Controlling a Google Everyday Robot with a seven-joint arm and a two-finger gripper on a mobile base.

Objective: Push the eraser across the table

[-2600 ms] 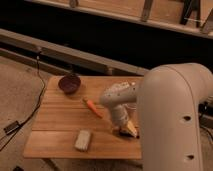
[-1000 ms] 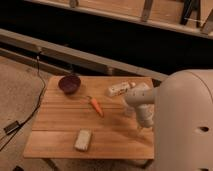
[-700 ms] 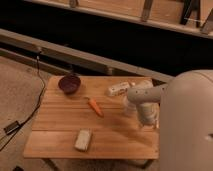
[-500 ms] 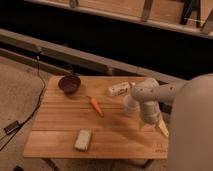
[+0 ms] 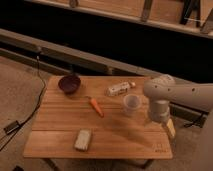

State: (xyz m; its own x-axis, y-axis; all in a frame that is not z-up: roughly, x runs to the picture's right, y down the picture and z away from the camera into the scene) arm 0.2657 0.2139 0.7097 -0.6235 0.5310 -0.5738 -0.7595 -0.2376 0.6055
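The eraser is not visible in this view; it may be hidden behind my arm, but I cannot tell. The table (image 5: 60, 122) is a light-wood plank top filling the middle of the view. My bulky white arm (image 5: 172, 92) reaches in from the right. My gripper (image 5: 169, 128) hangs low at the table's right edge, near the front right corner, pointing down. Only a pale yellowish part of it shows below the wrist.
On the table stand a dark purple bowl (image 5: 69, 83) at the back left, an orange carrot (image 5: 96, 106) in the middle and a clear cup (image 5: 131, 103) just left of my arm. A white packet (image 5: 119, 89) lies behind the cup, a pale spongy block (image 5: 83, 140) near the front edge.
My arm has swung from over the table's middle right to its right edge, uncovering the clear cup. The carrot has shifted slightly to the right; the bowl and pale block have stayed put.
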